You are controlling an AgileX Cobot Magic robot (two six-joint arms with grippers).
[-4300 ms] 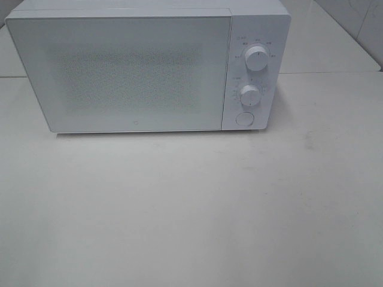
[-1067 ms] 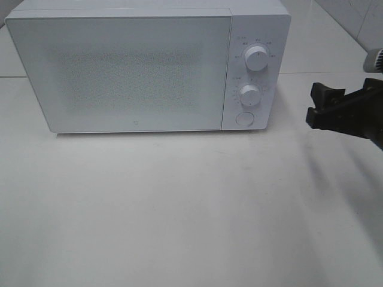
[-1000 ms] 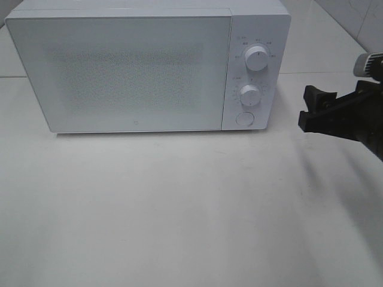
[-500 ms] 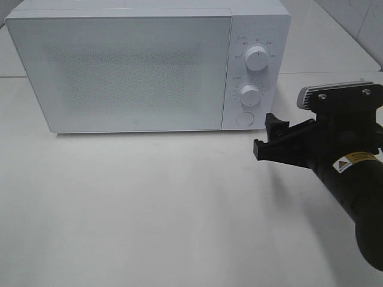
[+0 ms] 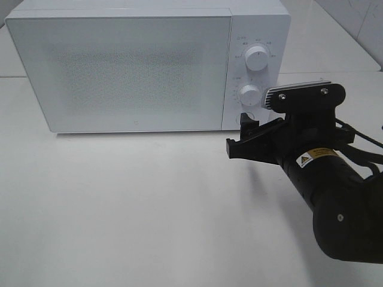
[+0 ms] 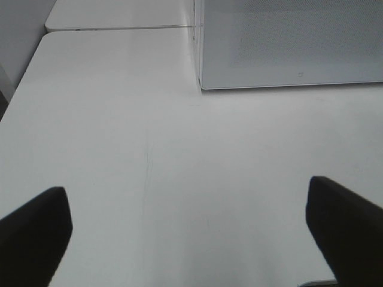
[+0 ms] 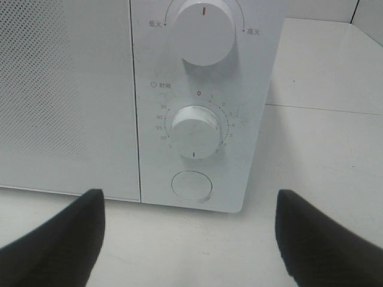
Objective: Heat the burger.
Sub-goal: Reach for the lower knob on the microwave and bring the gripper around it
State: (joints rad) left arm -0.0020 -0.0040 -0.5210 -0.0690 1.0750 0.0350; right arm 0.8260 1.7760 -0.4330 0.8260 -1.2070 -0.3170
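Note:
The burger is out of view in every frame. A white microwave (image 5: 137, 72) stands at the back of the table with its door shut. My right gripper (image 5: 238, 134) is open and holds nothing, just in front of the control panel's lower corner. The right wrist view looks straight at the panel: my right gripper (image 7: 190, 209) frames the round button (image 7: 191, 185), with the timer knob (image 7: 196, 131) and the upper knob (image 7: 203, 30) above it. My left gripper (image 6: 187, 191) is open and empty over bare table, well in front of the microwave door (image 6: 287, 42).
The white table (image 5: 131, 203) spreads in front of the microwave. A seam splits the tabletop behind the microwave's left side (image 6: 119, 27). A tiled wall (image 5: 359, 18) rises at the back right.
The right arm has come in from the right edge and moved left toward the microwave's control panel, its gripper staying open. The microwave has not moved.

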